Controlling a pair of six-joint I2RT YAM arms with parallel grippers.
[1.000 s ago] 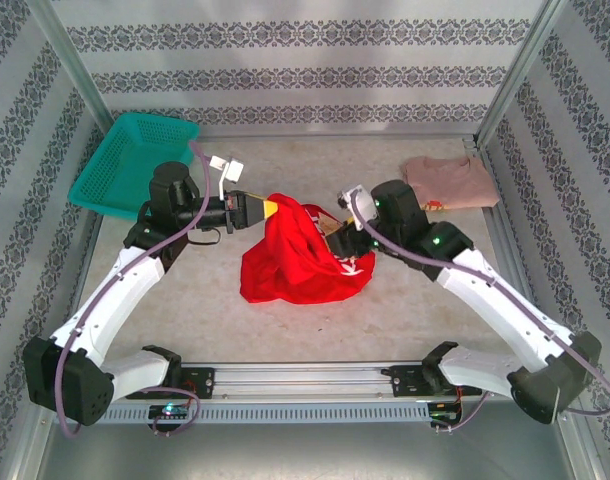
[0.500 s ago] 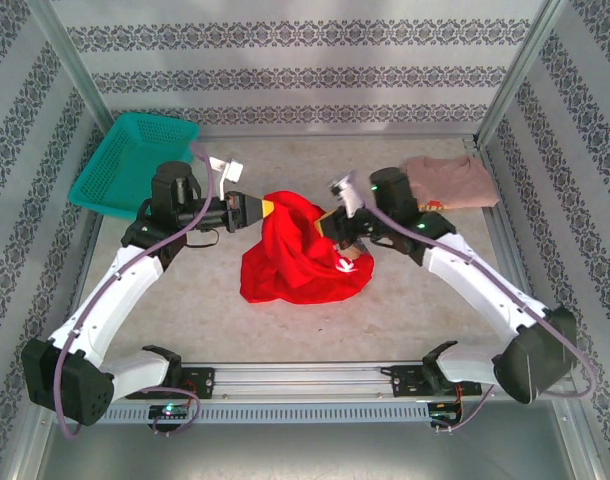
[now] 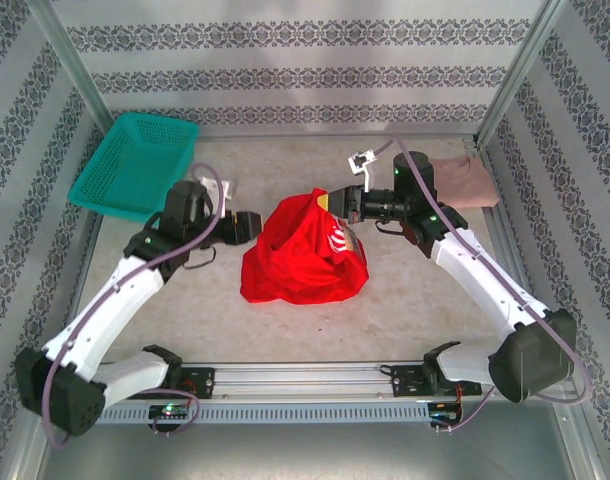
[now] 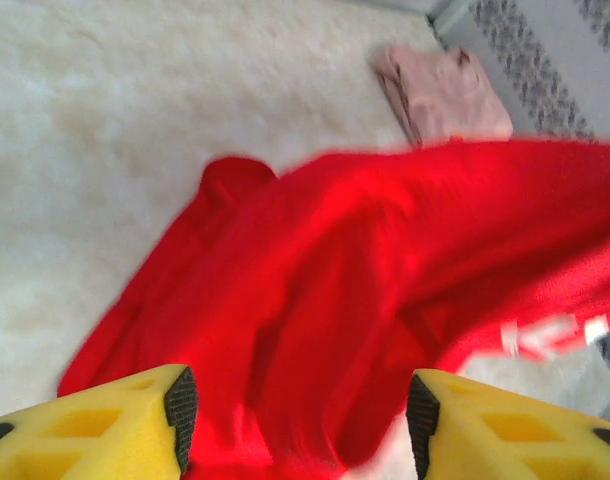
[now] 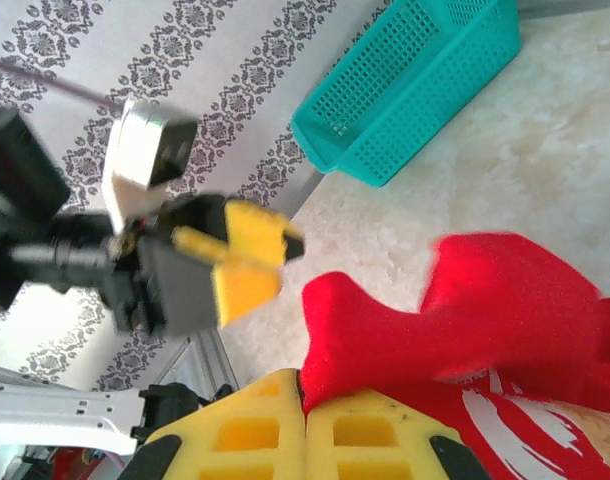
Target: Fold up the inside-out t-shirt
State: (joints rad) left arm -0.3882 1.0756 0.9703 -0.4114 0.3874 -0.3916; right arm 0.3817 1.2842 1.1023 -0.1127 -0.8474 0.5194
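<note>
Bright red cloth t-shirt (image 3: 303, 262) lies bunched at the middle of the pale mottled table (image 3: 195, 310). The right gripper (image 3: 332, 200) is clamped on its raised upper edge. The left gripper (image 3: 253, 226) stands spread and empty just beside its left side.

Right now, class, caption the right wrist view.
Right fingers shut on the red t-shirt; left fingers and teal basket beyond.

We see the red shirt (image 3: 305, 262) heaped mid-table, its top edge pinched up in the right gripper (image 3: 328, 201), so it blocks the straight line between the arms. The left gripper (image 3: 252, 226) stands just beside the heap, jaws apart (cloth right ahead of them). The table (image 3: 285, 322) lies bare on the near side. The basket (image 3: 135, 165) takes the far left corner and the pink shirt (image 3: 470, 185) the far right.
</note>
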